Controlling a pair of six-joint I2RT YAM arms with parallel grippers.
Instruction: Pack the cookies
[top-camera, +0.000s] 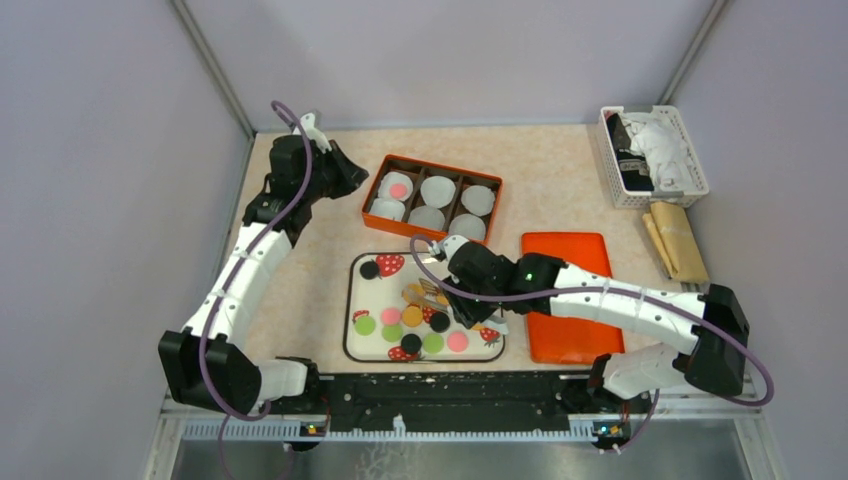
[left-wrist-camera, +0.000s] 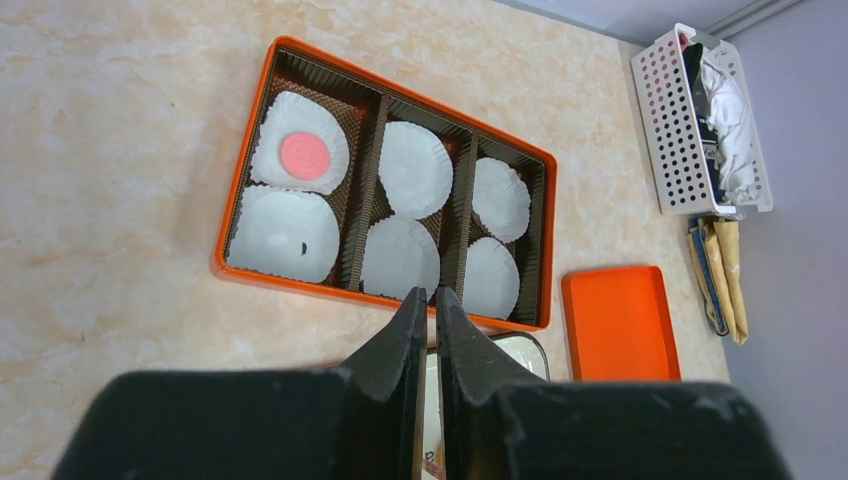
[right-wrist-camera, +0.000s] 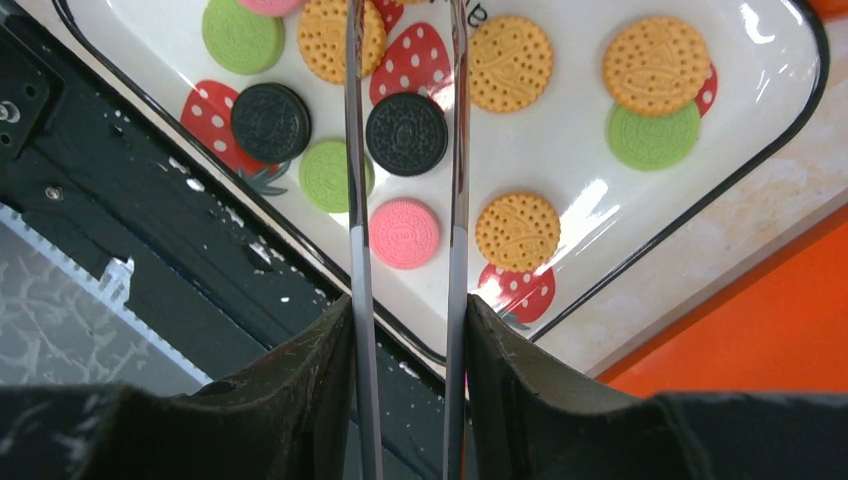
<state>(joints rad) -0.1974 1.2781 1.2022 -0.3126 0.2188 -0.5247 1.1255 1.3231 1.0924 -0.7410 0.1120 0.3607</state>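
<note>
Marbled bench (top-camera: 560, 160) carries an orange compartment box (top-camera: 440, 169) at twelve o'clock, strawberry tray (top-camera: 375, 295) at six, orange lid (top-camera: 565, 250) at four, white basket (top-camera: 660, 201) at two, brown bundle (top-camera: 680, 240) at three.

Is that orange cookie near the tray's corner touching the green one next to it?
Touching. The right wrist view shows the orange cookie lying partly over the green cookie, covering its upper edge with no gap between them.
</note>
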